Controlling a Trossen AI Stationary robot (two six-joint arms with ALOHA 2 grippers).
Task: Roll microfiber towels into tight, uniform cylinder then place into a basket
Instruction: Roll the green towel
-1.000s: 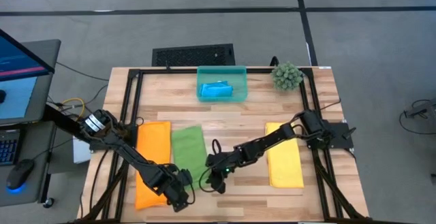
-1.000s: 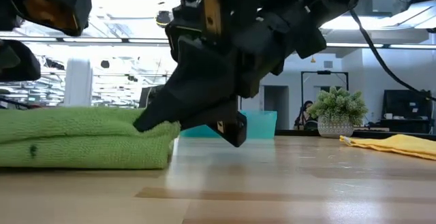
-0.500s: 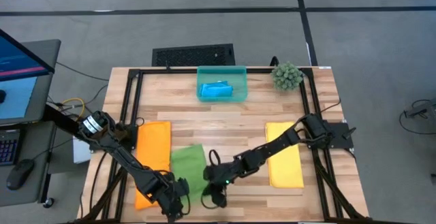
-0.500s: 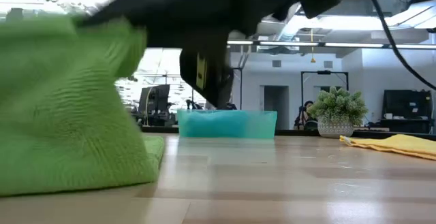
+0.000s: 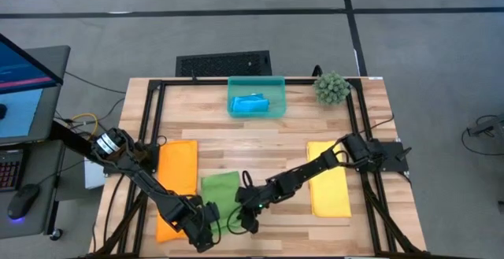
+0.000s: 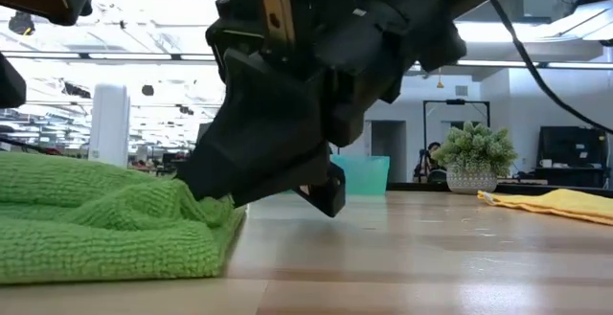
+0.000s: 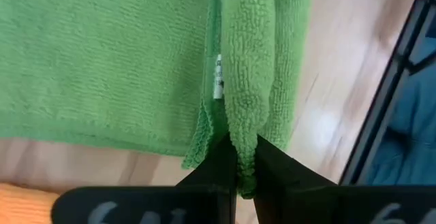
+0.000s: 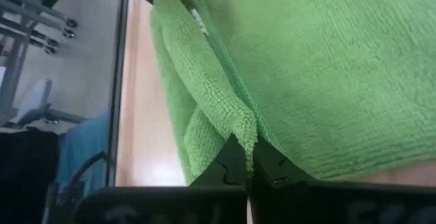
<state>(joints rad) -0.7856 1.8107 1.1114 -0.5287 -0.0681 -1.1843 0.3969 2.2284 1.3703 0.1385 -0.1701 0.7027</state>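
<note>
At the counter's (image 5: 260, 149) twelve o'clock edge, the teal basket (image 5: 256, 96) is seen holding one rolled blue towel (image 5: 252, 103). The green towel (image 5: 220, 194), folded over at six o'clock, is pinched at its near edge by both the left pincer (image 5: 206, 226) and right pincer (image 5: 246, 216), each clamped on a fold. A small white tag (image 7: 218, 77) is sewn on; its writing cannot be read. The orange towel (image 5: 176, 182) lies at eight o'clock, the yellow towel (image 5: 328, 178) at four.

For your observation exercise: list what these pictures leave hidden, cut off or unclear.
- High view: both arms cover the green towel's near edge.
- Low view: the right hand hides most of the basket; its contents cannot be seen.
- Low view: the picture's edge cuts off the yellow towel.
</note>
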